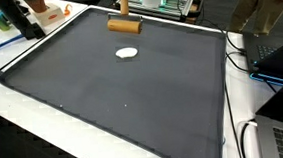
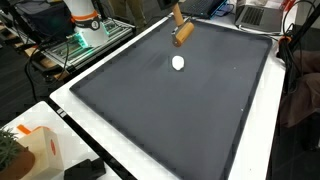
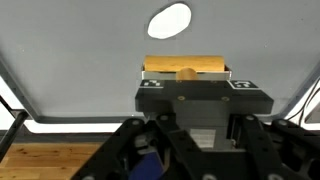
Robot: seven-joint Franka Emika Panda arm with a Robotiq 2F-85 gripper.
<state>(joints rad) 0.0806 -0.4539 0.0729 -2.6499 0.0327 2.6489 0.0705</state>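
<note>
Wrist view. The end effector [image 3: 193, 92] fills the lower half of the frame. Its fingers are drawn together on the handle of a wooden tool [image 3: 187, 67]. The tool's cylindrical head lies crosswise just above them, and the round end of the handle shows at its middle. A white oval disc [image 3: 170, 20] lies on the dark mat [image 3: 80, 40] at the upper centre, apart from the head.

Exterior views. The wooden tool [image 1: 124, 25] [image 2: 183, 31] hangs at the top centre of the frame in both, near the far edge of the dark mat [image 1: 133, 100] [image 2: 190, 110]. Its handle rises out of the frame, so the end effector itself is not seen here. The head is in the air above the mat. The white oval disc [image 1: 127, 54] [image 2: 178, 63] lies just below the tool in both exterior views, clear of it. The mat covers most of the white counter [image 1: 24, 112] [image 2: 100, 140]. An orange and white box [image 2: 35, 150] sits at the lower left in an exterior view.
</note>
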